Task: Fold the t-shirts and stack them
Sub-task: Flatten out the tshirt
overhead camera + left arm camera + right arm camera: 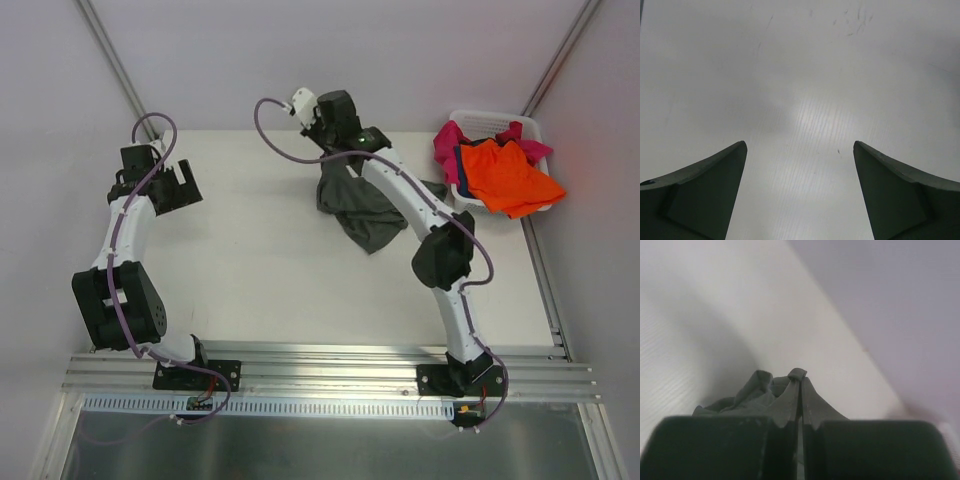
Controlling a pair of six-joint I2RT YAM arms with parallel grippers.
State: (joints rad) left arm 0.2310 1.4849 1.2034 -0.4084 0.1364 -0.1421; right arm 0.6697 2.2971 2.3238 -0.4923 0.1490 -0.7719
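Note:
A dark grey-olive t-shirt [362,212] hangs crumpled near the table's back middle. My right gripper [335,160] is shut on its upper edge and holds it up; the right wrist view shows the cloth [756,392] pinched between the closed fingertips, a small fold poking above the tips. My left gripper [186,186] is open and empty over bare table at the left; its left wrist view shows only the table between the spread fingers [705,195]. Orange [510,175], magenta-pink [449,150] and dark blue [462,170] t-shirts lie heaped in the basket.
The white plastic laundry basket [487,118] stands at the back right corner. Grey walls close the table at the back and sides. A metal rail [330,375] with both arm bases runs along the near edge.

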